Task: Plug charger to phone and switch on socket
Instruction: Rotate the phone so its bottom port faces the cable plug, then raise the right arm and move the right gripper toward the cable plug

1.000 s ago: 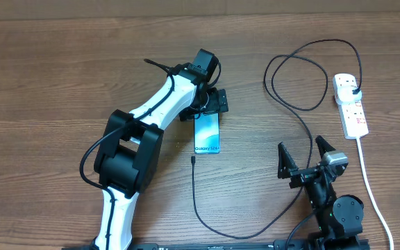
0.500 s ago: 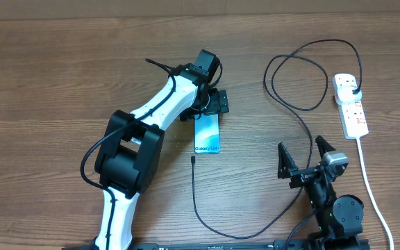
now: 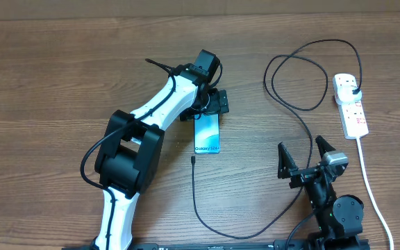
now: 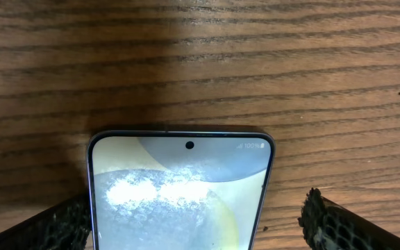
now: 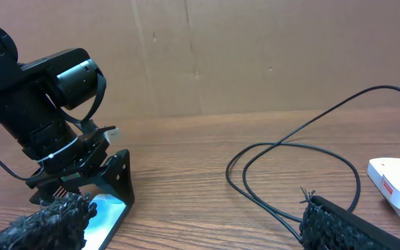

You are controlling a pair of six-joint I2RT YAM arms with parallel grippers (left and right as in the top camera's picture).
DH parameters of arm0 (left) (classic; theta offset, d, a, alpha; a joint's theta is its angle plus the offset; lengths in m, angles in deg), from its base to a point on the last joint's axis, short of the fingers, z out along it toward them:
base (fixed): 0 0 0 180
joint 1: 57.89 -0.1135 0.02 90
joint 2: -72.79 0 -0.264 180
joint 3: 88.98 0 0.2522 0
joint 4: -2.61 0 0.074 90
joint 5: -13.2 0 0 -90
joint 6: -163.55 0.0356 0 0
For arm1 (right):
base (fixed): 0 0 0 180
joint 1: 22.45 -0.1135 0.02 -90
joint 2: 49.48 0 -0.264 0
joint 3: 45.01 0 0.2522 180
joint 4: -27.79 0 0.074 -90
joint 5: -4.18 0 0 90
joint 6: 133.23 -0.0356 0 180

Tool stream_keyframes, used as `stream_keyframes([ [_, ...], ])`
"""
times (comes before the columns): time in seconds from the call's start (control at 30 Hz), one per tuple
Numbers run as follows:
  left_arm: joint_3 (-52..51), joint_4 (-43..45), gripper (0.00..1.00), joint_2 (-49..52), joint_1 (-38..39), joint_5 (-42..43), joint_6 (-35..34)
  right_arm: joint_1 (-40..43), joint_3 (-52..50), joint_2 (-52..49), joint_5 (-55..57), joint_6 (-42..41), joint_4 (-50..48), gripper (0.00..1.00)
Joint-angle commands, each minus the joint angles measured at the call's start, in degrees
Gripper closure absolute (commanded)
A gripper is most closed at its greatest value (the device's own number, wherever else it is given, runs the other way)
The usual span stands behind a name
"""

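Observation:
The phone (image 3: 207,136) lies flat mid-table, its screen lit. My left gripper (image 3: 205,113) is open and straddles the phone's far end. In the left wrist view the phone (image 4: 179,194) fills the gap; the left finger (image 4: 54,229) is close to its edge and the right finger (image 4: 353,226) stands clear. The charger cable (image 3: 304,111) loops from its plug (image 3: 353,89) in the white socket (image 3: 353,114) to a connector tip (image 3: 194,160) just below the phone. My right gripper (image 3: 304,158) is open and empty at the front right.
The socket's thick white cord (image 3: 372,194) runs along the right side to the front edge. A cardboard wall (image 5: 255,55) closes off the back of the table. The left arm's black wrist (image 5: 47,118) stands over the phone (image 5: 106,212).

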Motion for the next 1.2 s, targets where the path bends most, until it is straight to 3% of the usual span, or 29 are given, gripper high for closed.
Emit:
stream_keyframes([
  [0.0,-5.3,0.6,0.00,10.4,0.4,1.1,1.2,-0.4,-0.6,0.5,0.3,-0.2,-0.1,0.00],
  [1.17,-5.3,-0.7,0.04,10.4,0.4,1.1,1.2,-0.4,-0.6,0.5,-1.4,-2.4,-0.2,0.00],
])
